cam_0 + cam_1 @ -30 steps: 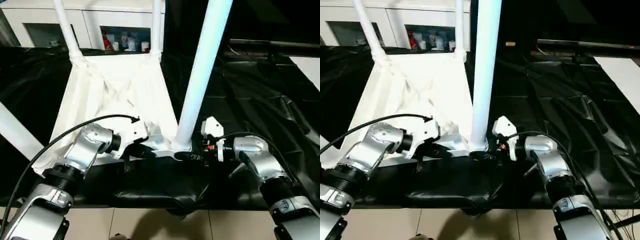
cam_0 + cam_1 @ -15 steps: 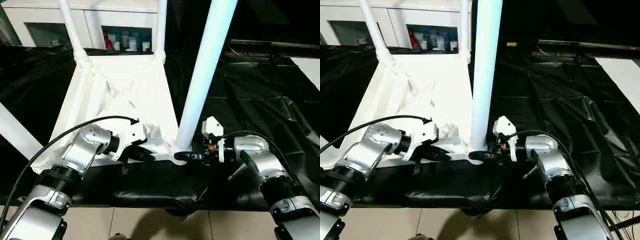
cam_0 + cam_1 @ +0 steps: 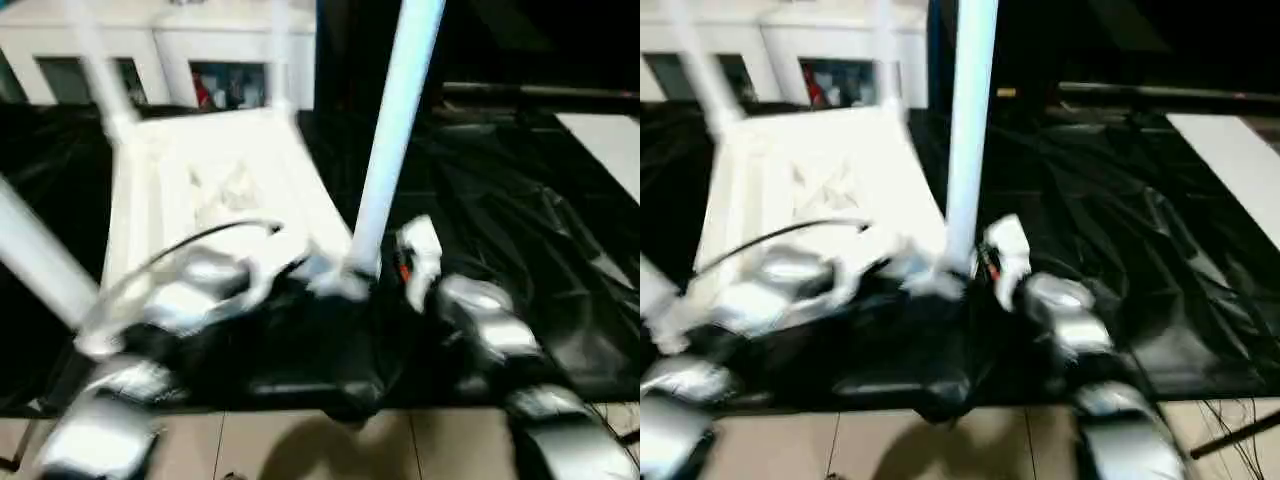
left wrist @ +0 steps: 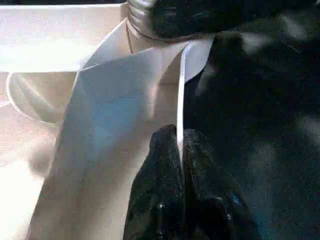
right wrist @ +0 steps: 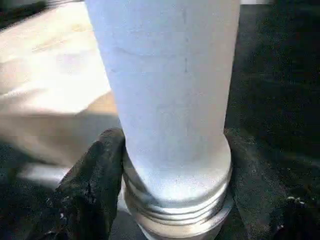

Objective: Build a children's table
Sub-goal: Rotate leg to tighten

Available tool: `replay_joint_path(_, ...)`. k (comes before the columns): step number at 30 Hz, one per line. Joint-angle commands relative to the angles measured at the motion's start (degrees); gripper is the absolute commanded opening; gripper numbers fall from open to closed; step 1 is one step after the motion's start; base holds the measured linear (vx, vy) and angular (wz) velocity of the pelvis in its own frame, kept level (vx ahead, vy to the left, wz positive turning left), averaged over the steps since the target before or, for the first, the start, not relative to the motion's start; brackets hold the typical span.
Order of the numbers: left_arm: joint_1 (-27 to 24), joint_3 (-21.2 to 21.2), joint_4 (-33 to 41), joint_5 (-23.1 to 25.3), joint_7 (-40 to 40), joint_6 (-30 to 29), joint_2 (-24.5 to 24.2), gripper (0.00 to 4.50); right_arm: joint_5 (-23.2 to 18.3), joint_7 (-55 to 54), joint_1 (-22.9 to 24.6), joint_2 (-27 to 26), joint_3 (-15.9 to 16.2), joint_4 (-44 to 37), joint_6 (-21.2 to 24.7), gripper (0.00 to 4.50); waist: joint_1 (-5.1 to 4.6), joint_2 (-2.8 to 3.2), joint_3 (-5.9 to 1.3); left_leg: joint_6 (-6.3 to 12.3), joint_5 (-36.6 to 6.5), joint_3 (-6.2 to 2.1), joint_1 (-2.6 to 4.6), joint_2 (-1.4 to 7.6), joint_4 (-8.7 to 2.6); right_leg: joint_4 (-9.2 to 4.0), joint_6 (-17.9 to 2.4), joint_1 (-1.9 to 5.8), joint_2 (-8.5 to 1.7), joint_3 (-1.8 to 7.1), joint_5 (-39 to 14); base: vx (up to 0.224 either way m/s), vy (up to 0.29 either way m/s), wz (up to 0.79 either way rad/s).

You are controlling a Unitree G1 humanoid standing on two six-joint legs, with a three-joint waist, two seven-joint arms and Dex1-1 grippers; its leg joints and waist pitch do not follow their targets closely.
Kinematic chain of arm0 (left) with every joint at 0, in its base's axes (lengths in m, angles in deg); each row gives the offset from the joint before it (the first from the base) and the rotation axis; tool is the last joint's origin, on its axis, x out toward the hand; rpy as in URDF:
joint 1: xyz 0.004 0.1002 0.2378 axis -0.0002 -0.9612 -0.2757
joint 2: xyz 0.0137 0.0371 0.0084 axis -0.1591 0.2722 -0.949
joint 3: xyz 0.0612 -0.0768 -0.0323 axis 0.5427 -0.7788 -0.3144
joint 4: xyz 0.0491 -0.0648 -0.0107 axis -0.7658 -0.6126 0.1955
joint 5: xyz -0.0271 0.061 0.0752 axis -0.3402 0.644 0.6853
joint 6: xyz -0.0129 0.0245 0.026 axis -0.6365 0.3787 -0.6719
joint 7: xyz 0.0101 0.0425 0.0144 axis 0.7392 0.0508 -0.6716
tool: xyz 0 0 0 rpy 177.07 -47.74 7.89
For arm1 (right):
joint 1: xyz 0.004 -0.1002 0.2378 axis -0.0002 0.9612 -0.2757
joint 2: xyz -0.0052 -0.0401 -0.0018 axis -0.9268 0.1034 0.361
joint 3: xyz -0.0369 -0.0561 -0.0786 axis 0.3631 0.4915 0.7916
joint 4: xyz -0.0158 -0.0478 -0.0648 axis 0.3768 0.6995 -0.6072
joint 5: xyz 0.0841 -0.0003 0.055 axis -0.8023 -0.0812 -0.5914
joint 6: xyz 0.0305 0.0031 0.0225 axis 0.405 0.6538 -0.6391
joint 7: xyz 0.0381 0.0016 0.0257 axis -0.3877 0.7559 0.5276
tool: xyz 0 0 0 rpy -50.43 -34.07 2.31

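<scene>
We see the children's tabletop (image 3: 200,180) lying upside down on a work surface draped in black plastic sheeting (image 3: 520,220), its ribbed underside facing up, with white legs standing up from its corner sockets. The near-right leg (image 3: 385,150) rises tall and slightly tilted from the corner closest to us, two more legs (image 3: 700,70) stand at the far corners, and another leg (image 3: 40,260) slants across the left edge of the head view. Our left gripper (image 4: 180,150) sits at the near rim of the tabletop: in its wrist view the two black fingers (image 4: 160,185) are pressed together on the thin white edge of the rim, so it is clamped onto the tabletop just beside the corner socket. Our right gripper (image 5: 172,165) is at the base of the near-right leg; its wrist view shows one black finger (image 5: 95,185) against one side of the leg and the other against the opposite side, so it is closed around the leg right above the grooved collar where the leg enters the socket (image 5: 175,215). In the head views both silver forearms reach in toward that same near corner from either side, though they are smeared by motion. Behind the work surface stands a white cabinet (image 3: 160,50) with glass doors and small coloured items inside. Pale floor tiles (image 3: 330,445) show along the near edge.
</scene>
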Motion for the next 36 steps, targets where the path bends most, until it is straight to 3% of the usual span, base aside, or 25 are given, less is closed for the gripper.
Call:
replay_joint_path(1, -0.3, -3.2, -3.1, -1.1, 6.8, -1.0, 0.7, 0.0, 0.2, -5.7, -0.4, -1.4, -0.5, 2.6, 0.6, 2.66, 0.23, -0.38, -3.25, 0.15, -12.0, 0.37, 0.32, 0.18, -4.25, -5.17, -12.3, 1.85, -1.97, 1.02, -12.0, 0.0, 0.0, 0.0)
replay_joint_path(5, 1.2, -4.2, -5.4, -1.6, 9.7, -0.2, 3.3, 0.0, 3.0, -6.3, -2.2, -4.4, 1.3, 4.2, -1.5, 2.66, 0.46, -0.15, -3.63, 2.16, -9.0, 0.46, 0.07, 0.11, -3.99, -4.72, -13.2, 2.19, -1.77, 0.88, -4.8, 0.0, 0.0, 0.0)
replay_joint_path(8, 1.7, -3.7, -6.3, -1.0, 9.1, 0.7, 3.5, 0.0, 1.5, -1.0, -2.3, -5.1, 0.6, 3.8, -3.8, 2.66, 0.64, -0.11, -3.79, 4.13, -7.2, 0.5, -0.12, 0.08, -3.82, -4.42, -14.2, 2.48, -1.83, 0.77, -0.7, 0.0, 0.0, 0.0)
replay_joint_path(9, 1.7, -3.7, -6.3, -1.0, 9.1, 0.7, 3.5, 0.0, 1.5, -1.0, -2.3, -5.1, 0.6, 3.8, -3.8, 2.66, 0.68, -0.1, -3.74, 4.63, -7.5, 0.56, -0.02, 0.1, -3.82, -4.51, -14.5, 2.42, -1.8, 0.76, -0.9, 0.0, 0.0, 0.0)
replay_joint_path(12, 1.4, -3.0, -6.0, -0.8, 7.2, 1.8, 2.4, 0.0, -0.7, 5.3, -1.5, -4.1, 0.2, 1.7, -5.2, 3.36, 0.79, -0.08, -3.76, 5.41, -8.6, 0.57, -0.01, 0.25, -3.85, -4.65, -14.7, 2.53, -1.93, 0.68, -2.2, 0.0, 0.0, 0.0)
replay_joint_path(15, 0.1, -2.5, -3.7, -1.8, 2.0, 3.3, 0.4, 0.0, 0.1, 14.4, 0.3, -0.3, 4.0, -2.3, -3.6, 3.59, 0.31, -0.3, -3.62, 5.82, -7.9, 0.29, -0.79, 0.09, -4.01, -4.54, -14.0, 3.06, -1.91, 0.43, -2.3, 0.0, 0.0, 0.0)
replay_joint_path(19, -1.2, -1.4, -1.6, -2.1, -3.6, 4.8, -1.7, 0.0, 0.5, 21.7, 1.9, 3.5, 6.2, -5.8, -2.7, 3.8, 0.25, -0.36, -3.62, 5.96, -8.4, 0.27, -0.53, 0.21, -3.96, -4.8, -13.7, 2.87, -1.93, 0.52, -4.0, 0.0, 0.0, 0.0)
replay_joint_path(23, -3.8, 0.5, 3.9, -4.4, -15.0, 7.2, -4.9, 0.0, -0.1, 30.8, 3.0, 8.0, 6.7, -8.9, -2.5, 3.8, 0.6, -0.4, -4.2, 7.78, -4.0, 0.42, -0.47, 0.35, -3.35, -3.7, -16.5, 2.96, -1.76, 0.8, 5.2, 0.0, 0.0, 0.0)
replay_joint_path(25, -5.6, 2.4, 8.3, -6.1, -22.7, 6.1, -7.6, 0.0, -1.0, 35.3, 3.5, 10.0, 6.8, -10.7, -1.7, 3.8, 0.74, -0.12, -4.15, 9.07, -2.7, 0.57, -0.32, 0.52, -3.2, -3.34, -17.8, 2.57, -1.55, 0.69, 9.2, 0.0, 0.0, 0.0)
replay_joint_path(27, -6.1, 3.7, 10.1, -6.3, -25.8, 6.3, -9.2, 0.0, -1.5, 38.1, 4.0, 11.3, 7.5, -12.3, -1.0, 3.8, 1.64, 0.49, -4.46, 9.88, -0.7, 0.8, 0.07, 0.9, -2.76, -2.72, -19.1, 2.12, -1.38, 0.55, 12.9, 0.0, 0.0, 0.0)
replay_joint_path(28, -6.1, 3.7, 10.1, -6.3, -25.8, 6.3, -9.2, 0.0, -1.5, 38.1, 4.0, 11.3, 7.5, -12.3, -1.0, 3.8, 1.76, 0.39, -4.42, 10.09, -0.4, 0.84, -0.04, 0.9, -2.69, -2.62, -19.3, 2.12, -1.3, 0.5, 13.8, 0.0, 0.0, 0.0)
replay_joint_path(32, -6.6, 4.4, 11.8, -7.0, -29.2, 6.4, -10.7, 0.0, -1.3, 42.4, 5.4, 13.6, 9.7, -15.1, 0.3, 3.8, 3.23, 0.23, -4.07, 8.63, -3.3, 1.08, 0.25, 1.0, -2.95, -2.92, -18.2, 1.82, -1.45, 0.4, 9.0, 0.0, 0.0, 0.0)
replay_joint_path(36, -6.9, 3.9, 12.9, -6.6, -29.5, 5.9, -10.6, 0.0, -0.3, 46.4, 6.5, 14.5, 11.4, -16.6, 1.7, 3.8, 2.97, 0.09, -3.83, 6.07, -7.2, 1.03, 0.06, 0.89, -3.46, -3.42, -16.5, 1.94, -1.75, 0.48, 2.9, 0.0, 0.0, 0.0)
